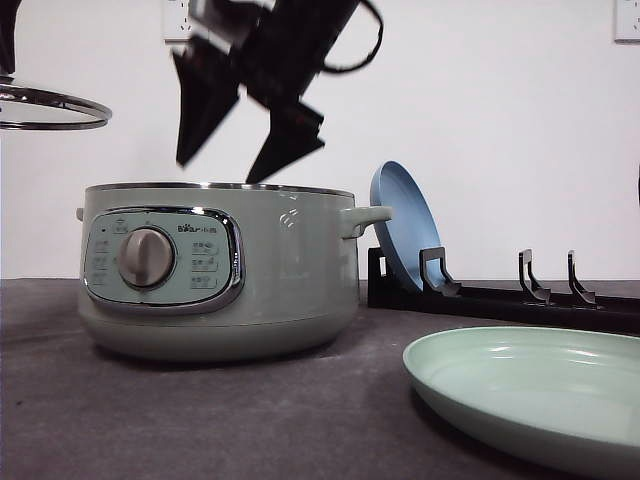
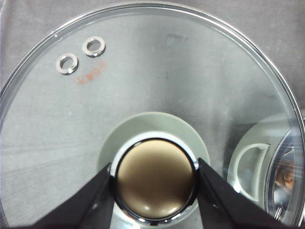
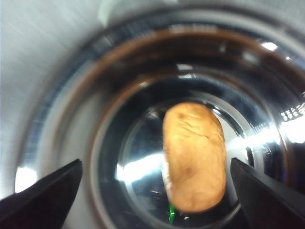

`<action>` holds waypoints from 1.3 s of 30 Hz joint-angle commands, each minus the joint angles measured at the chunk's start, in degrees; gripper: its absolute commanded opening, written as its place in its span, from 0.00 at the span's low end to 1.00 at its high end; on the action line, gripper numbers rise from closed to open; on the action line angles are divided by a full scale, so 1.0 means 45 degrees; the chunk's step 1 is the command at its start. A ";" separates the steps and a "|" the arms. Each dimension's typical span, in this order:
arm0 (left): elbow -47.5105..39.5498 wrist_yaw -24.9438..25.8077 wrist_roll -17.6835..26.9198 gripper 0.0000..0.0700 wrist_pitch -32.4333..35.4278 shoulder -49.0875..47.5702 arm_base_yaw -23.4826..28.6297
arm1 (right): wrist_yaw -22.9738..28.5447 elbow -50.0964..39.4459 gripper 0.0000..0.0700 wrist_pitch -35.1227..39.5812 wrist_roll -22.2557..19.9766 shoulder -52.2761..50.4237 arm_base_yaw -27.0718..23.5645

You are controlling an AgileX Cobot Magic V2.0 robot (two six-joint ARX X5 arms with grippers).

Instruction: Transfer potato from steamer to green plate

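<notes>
The rounded potato [image 3: 194, 157], with its matte orange-brown, faintly wrinkled skin, lies on the bright mirror-like metal floor inside the big round sage-green steamer [image 1: 215, 270]. The steamer's body is smooth and softly glossy, with a chrome-rimmed control panel, a silver dial [image 1: 146, 257] and a stubby side handle; its top is uncovered. Above the pot's rim hangs the black right hand [image 1: 248, 158], blurred, its two wedge-shaped fingers spread wide apart and gripping nothing; in the right wrist view the potato sits between and below the two dark fingertips [image 3: 45, 198], untouched.

Off to the left and raised high, the left hand [image 2: 155, 179] is pinched on the round bronze-topped, chrome-ringed knob [image 2: 155, 177] of the clear glass lid [image 2: 143, 81], whose metal-banded edge and two small steel vent eyelets catch the light.

At front right the wide, shallow, pale mint-green plate [image 1: 530, 395] lies flat and glossy on the table [image 1: 200, 420], which is covered in a dark grey, slightly fuzzy cloth. Behind it a black slotted rack [image 1: 500, 295] holds a blue plate [image 1: 405, 225] on edge, leaning beside the steamer's handle. The wall [image 1: 500, 120] behind is plain white, with pale socket plates near the upper edge.
</notes>
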 commanded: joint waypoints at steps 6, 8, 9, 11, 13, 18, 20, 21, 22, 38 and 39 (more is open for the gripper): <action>0.0549 0.0040 0.0181 0.00 0.0350 -0.0185 0.0019 | 0.0008 0.0384 0.88 0.0451 -0.0437 0.1076 0.0107; 0.0547 0.0044 0.0181 0.00 0.0350 -0.0185 0.0019 | -0.0003 0.0384 0.88 0.0627 -0.0432 0.1236 0.0107; 0.0544 0.0044 0.0181 0.00 0.0350 -0.0185 0.0019 | 0.0002 0.0384 0.88 0.0717 -0.0433 0.1288 0.0107; 0.0544 0.0044 0.0181 0.00 0.0350 -0.0185 0.0019 | 0.0010 0.0384 0.88 0.0967 -0.0435 0.1440 0.0104; 0.0544 0.0044 0.0181 0.00 0.0354 -0.0185 0.0019 | 0.0009 0.0384 0.88 0.1189 -0.0428 0.1567 0.0102; 0.0544 0.0044 0.0181 0.00 0.0350 -0.0185 0.0019 | 0.0015 0.0384 0.88 0.1393 -0.0428 0.1754 0.0097; 0.0544 0.0044 0.0181 0.00 0.0352 -0.0185 0.0019 | 0.0031 0.0384 0.88 0.1471 -0.0428 0.1821 0.0095; 0.0544 0.0044 0.0181 0.00 0.0350 -0.0185 0.0019 | 0.0049 0.0384 0.88 0.1490 -0.0428 0.1859 0.0085; 0.0544 0.0044 0.0181 0.00 0.0350 -0.0185 0.0019 | 0.0052 0.0384 0.88 0.1487 -0.0428 0.1874 0.0048; 0.0544 0.0049 0.0181 0.00 0.0350 -0.0185 0.0019 | 0.0056 0.0379 0.57 0.1317 -0.0178 0.2342 -0.0024; 0.0544 0.0049 0.0181 0.00 0.0350 -0.0185 0.0019 | 0.0058 0.0379 0.49 0.1311 -0.0162 0.2342 -0.0024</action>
